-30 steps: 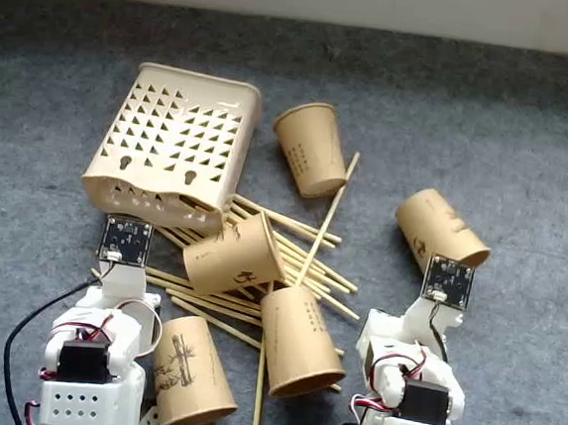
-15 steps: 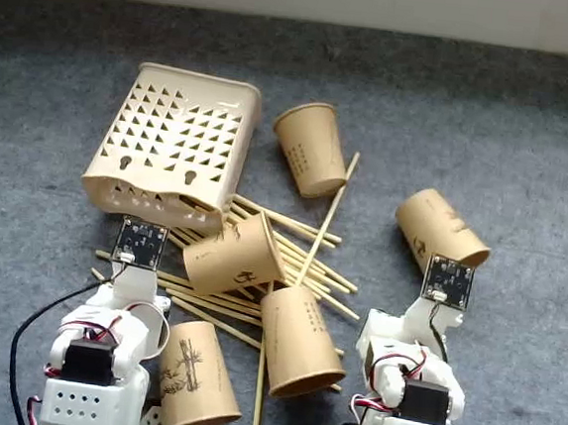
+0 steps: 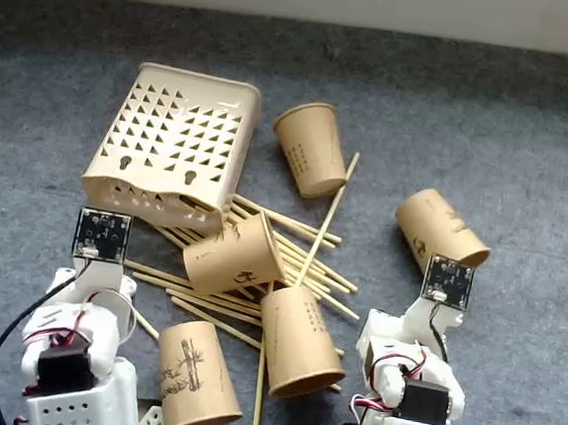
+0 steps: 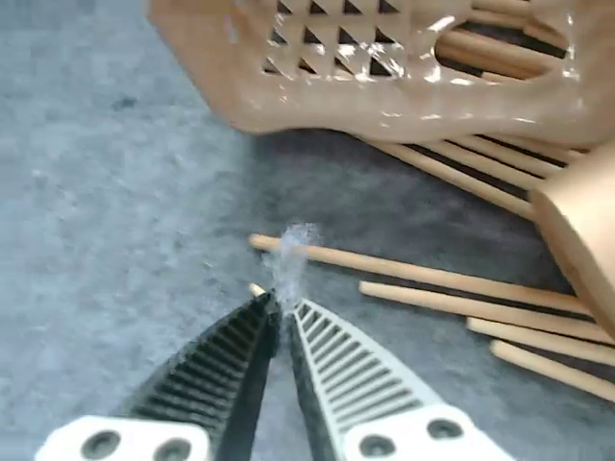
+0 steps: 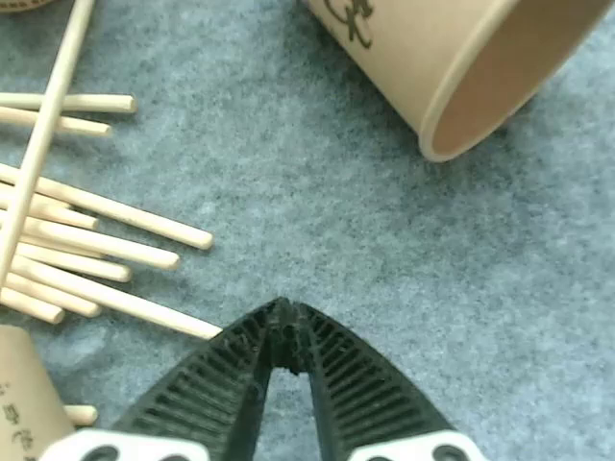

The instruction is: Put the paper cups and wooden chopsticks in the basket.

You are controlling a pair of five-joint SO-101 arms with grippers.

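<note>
The beige basket (image 3: 171, 143) lies on its side at the back left, with chopsticks reaching into its mouth (image 4: 384, 67). Several paper cups lie tipped over: one behind (image 3: 310, 147), one at the right (image 3: 440, 226), three in the middle and front (image 3: 232, 255) (image 3: 301, 341) (image 3: 195, 376). Wooden chopsticks (image 3: 281, 247) are scattered between them. My left gripper (image 4: 279, 307) is shut just in front of the basket, its tips beside the end of a chopstick (image 4: 413, 274). My right gripper (image 5: 286, 315) is shut over bare carpet, short of the right cup (image 5: 432, 58).
Grey carpet (image 3: 529, 144) covers the table up to a pale wall at the back. The left arm (image 3: 102, 234) and right arm (image 3: 448, 280) stand at the front edge, with open carpet on the far left and far right.
The left arm has swung to the left, away from the middle cup. The right arm, other cups and basket have kept still, but the front left cup has shifted slightly to the right.
</note>
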